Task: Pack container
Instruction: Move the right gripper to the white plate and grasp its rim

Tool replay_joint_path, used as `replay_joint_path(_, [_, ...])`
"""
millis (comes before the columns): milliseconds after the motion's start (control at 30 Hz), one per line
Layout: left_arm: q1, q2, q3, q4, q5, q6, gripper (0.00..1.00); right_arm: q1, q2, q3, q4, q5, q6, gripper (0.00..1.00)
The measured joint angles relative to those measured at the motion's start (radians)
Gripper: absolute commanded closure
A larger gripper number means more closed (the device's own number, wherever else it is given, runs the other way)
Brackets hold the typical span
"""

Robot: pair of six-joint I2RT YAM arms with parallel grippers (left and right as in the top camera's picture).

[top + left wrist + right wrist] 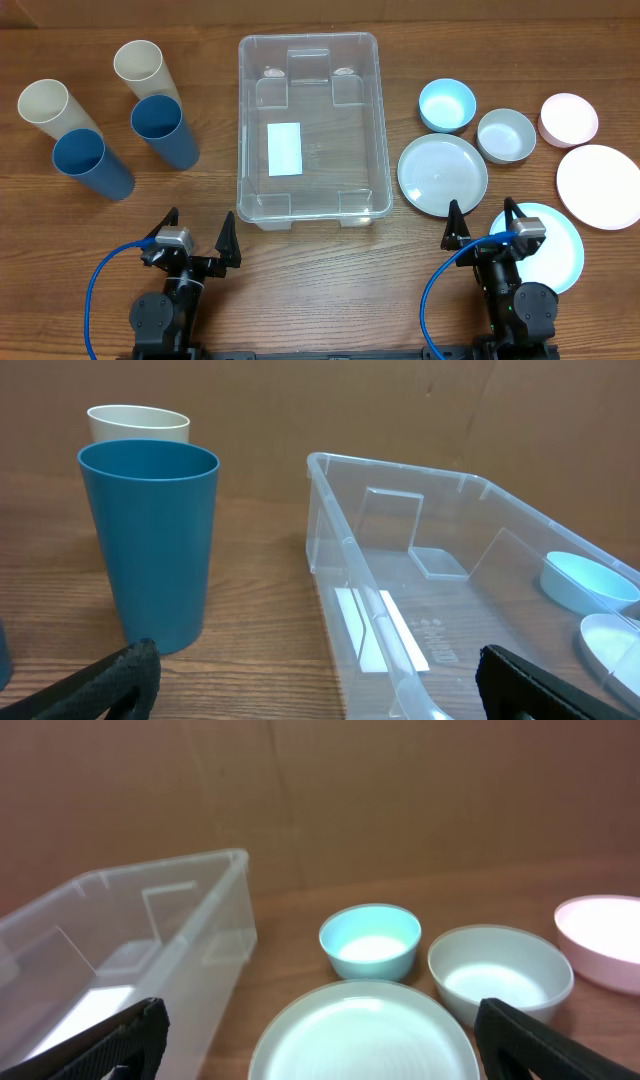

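While left pincer (200, 218) and right pincer (482, 208) gape wide, the container (322, 105) is clear, white-labelled.

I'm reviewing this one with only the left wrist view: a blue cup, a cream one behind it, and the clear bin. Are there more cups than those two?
Observer: Yes. Four stand left of the container: two cream cups and two blue cups.
Operator: Past the bin I glimpse only a pale blue bowl and part of a pale plate. What else is there?
Observer: That blue bowl, a white bowl, a pink bowl, and three plates: a pale plate, a white plate and a light blue plate.
Operator: Where is the right gripper?
Observer: The right gripper is open and empty, and from overhead it partly overlaps the light blue plate.
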Motion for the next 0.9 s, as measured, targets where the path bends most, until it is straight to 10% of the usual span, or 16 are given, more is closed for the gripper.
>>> replay_joint_path(367, [0.000,0.000,0.000,0.000,0.000,0.000,0.00,0.000,0.124,0.391,-0.377,0.048,0.085,0.00])
replay_joint_path(633, [0.000,0.000,0.000,0.000,0.000,0.000,0.00,0.000,1.028,1.123,-0.965,-0.036,0.150,0.00])
replay_joint_path(900, [0.000,0.000,0.000,0.000,0.000,0.000,0.00,-0.014,1.545,1.238,-1.151,-0.064,0.194,0.00])
